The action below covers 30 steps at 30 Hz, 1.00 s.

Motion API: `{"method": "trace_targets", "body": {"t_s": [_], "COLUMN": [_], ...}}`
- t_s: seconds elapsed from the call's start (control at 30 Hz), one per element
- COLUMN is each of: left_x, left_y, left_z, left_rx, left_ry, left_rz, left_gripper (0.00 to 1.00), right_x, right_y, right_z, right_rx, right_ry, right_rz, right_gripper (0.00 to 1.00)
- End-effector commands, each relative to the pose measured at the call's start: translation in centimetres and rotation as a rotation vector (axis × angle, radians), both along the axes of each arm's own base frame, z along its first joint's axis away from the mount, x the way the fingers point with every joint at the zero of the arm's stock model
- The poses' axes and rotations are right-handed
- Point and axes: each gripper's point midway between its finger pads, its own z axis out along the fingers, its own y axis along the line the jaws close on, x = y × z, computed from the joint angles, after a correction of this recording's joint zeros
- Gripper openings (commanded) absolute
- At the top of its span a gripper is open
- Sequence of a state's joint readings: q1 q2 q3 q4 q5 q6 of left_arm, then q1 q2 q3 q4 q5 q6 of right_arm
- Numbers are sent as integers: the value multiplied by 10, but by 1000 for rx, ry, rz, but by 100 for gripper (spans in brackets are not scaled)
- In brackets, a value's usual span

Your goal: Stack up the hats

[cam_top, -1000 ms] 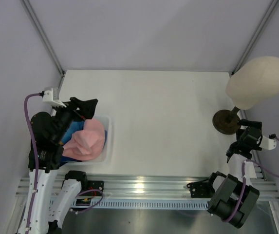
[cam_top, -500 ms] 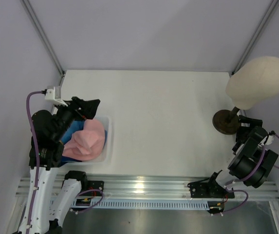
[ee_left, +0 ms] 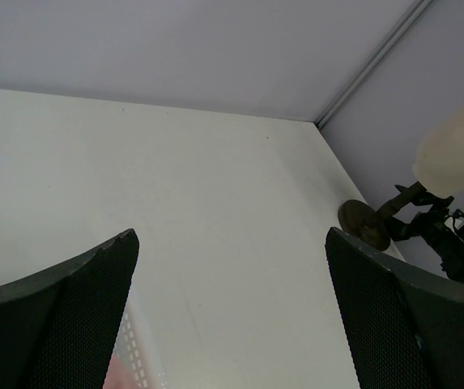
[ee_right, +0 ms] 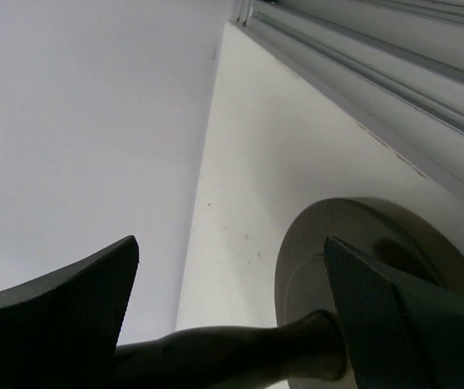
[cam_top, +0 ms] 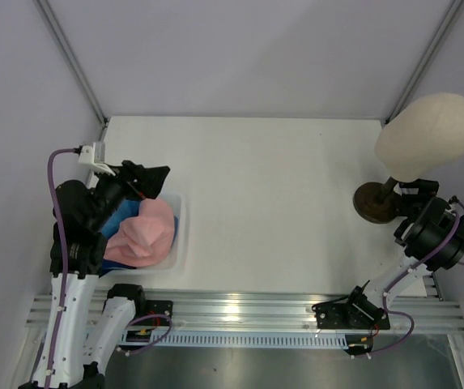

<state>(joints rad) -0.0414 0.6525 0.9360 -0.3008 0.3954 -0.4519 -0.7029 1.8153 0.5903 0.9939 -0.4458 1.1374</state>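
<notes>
White table (cam_top: 280,203) fills the middle of the overhead view, plain and matt, closed in by pale lilac-grey walls (cam_top: 248,57) on the left, far and right sides. A ribbed aluminium rail (cam_top: 240,308) runs along its near edge, where both arms are bolted. Most of the tabletop lies bare between the two arms, from the far wall down to the rail.

At the right edge stands a beige head form (cam_top: 427,136) on a dark brown round base (cam_top: 375,203), close to the right wall. At the left edge sits a clear plastic tray (cam_top: 180,235), just beside the left wall and near the rail.

Inside the tray, the pink hat (cam_top: 144,231) lies crumpled on top, and a bright blue hat (cam_top: 118,220) shows beneath it on the left. Other hats cannot be made out.

The left gripper (cam_top: 152,180) hovers over the tray's far end, just beyond the pink hat and not touching it, its jaws spread wide and empty, pointing across the table.

The right gripper (ee_right: 232,243) is well apart from the hats, jaws wide and holding nothing, right at the stand; the stem (ee_right: 240,352) crosses low between its fingers.
</notes>
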Motion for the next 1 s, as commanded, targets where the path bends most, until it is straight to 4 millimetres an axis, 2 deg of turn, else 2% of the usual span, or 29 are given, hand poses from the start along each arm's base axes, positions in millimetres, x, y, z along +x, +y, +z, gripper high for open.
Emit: {"method": "trace_targets", "body": {"t_s": [0.0,0.23,0.4,0.6,0.77,0.8,0.83,0.97], "left_x": [2,3,4,6,6,6,5,5], "left_y": [-3,-2,-2,2,2,2,2,4], "left_z": [5,4,3,2,1,1,2,2], "left_rx": [5,8,8,14,15,15,14,15], "left_ry": [-30,-29,-25,-18,-17,-17,-20,-23], "left_rz": [-33,-31,-31,-16,-13,-14,-13,-4], "left_gripper": [99,100,99,100,99,99,100,99], "right_x": [20,36,58,78,80,77,78,74], "right_y": [9,34,59,109,144,152,167,199], "right_z": [30,32,37,35,37,33,31,20], "right_rx": [-35,-77,-95,-133,-115,-103,-93,-74], "right_ry": [-144,-164,-178,-168,-175,-164,-160,-121], "right_rz": [129,244,348,538,610,616,640,673], "right_gripper": [99,99,99,99,99,99,100,99]}}
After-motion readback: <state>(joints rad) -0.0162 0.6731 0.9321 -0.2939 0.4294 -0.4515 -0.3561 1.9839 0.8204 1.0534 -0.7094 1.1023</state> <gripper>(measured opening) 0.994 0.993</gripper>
